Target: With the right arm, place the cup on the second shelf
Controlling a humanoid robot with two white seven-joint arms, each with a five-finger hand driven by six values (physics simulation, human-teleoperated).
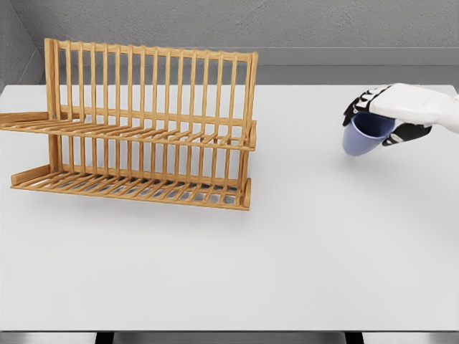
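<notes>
Right of the wooden rack (136,129), the right robot hand (384,115) grips a blue cup (364,136).

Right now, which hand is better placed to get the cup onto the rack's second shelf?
The right hand: it already grips the blue cup, held tilted above the table, to the right of the wooden rack. The left hand is not in view.
</notes>
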